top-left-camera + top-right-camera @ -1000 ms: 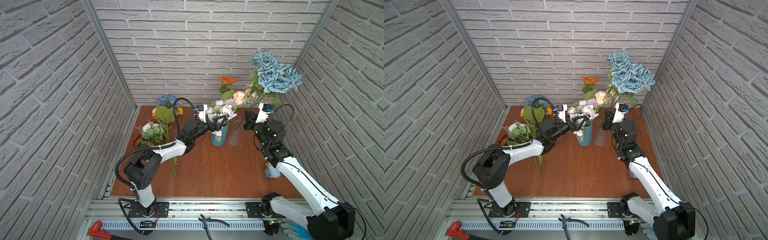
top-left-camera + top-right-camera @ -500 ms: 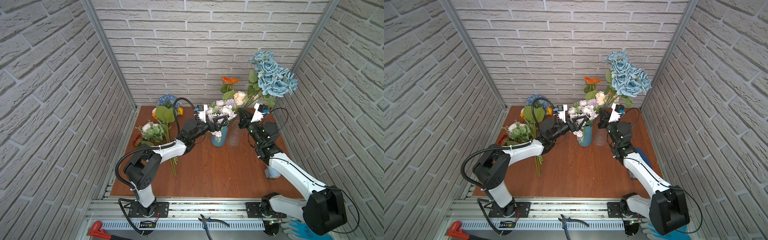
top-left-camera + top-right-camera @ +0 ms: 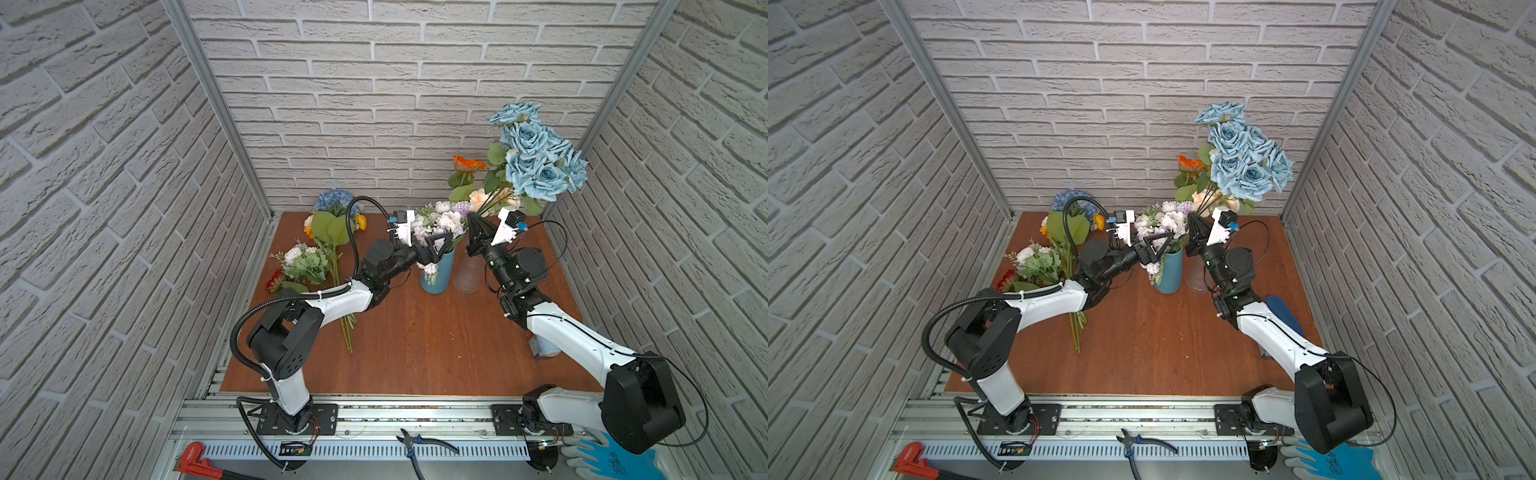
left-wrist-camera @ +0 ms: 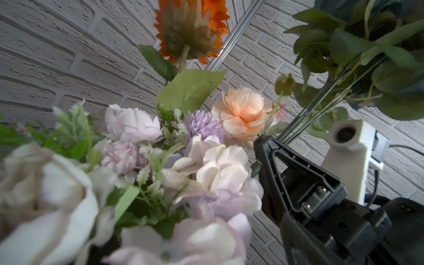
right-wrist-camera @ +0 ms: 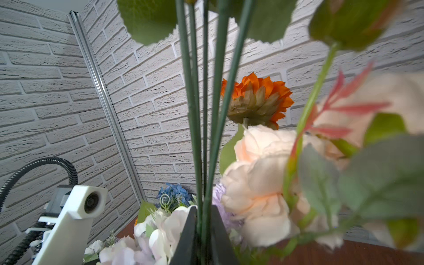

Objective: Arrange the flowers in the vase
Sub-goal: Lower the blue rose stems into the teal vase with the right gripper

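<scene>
Left end effector (image 3: 440, 248): spread wide at the rim of the teal vase (image 3: 436, 276), nothing gripped, white and lilac blooms (image 3: 442, 218) standing in that vase. Right end effector (image 3: 473, 218): pinched tight on the green stems of the blue roses (image 3: 536, 162), above the clear vase (image 3: 467, 274) just beside. Farther back, peach bloom (image 3: 480, 197) and orange daisy (image 3: 468, 163). Along the left edge of the tabletop (image 3: 415, 345), loose flowers (image 3: 303, 262) lying flat, blue hydrangea (image 3: 334, 199) at the far-left corner.
</scene>
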### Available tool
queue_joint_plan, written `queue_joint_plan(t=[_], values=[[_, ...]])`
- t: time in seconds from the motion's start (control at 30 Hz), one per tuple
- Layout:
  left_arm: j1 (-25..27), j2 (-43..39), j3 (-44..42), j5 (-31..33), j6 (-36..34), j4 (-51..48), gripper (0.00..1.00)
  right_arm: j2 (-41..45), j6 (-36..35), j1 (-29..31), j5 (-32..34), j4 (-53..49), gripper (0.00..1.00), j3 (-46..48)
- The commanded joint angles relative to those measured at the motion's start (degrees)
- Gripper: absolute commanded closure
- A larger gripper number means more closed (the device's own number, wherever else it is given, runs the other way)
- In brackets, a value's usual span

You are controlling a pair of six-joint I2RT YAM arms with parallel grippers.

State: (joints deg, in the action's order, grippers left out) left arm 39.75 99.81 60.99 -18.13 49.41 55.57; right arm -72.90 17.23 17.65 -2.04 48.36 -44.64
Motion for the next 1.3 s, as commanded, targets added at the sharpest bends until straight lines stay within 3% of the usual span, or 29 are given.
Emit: queue_joint_plan(t=[0.0, 1.07, 1.27], values=[[-0.55, -1.98, -0.78, -0.53, 0.34, 5.27, 0.02, 1.55, -2.29, 0.32, 1.05, 3.85, 0.94, -1.23], [-0.82, -3.03, -1.36, -0.37, 0.65, 5.95, 0.02, 0.66, -6.4, 3.0, 0.11, 4.04, 0.94, 8.16], [-0.98, -3.74, -1.89, -0.32, 0.16, 5.61, 0.02, 2.18, -7.39, 3.16, -0.06, 0.76, 0.74, 7.09]])
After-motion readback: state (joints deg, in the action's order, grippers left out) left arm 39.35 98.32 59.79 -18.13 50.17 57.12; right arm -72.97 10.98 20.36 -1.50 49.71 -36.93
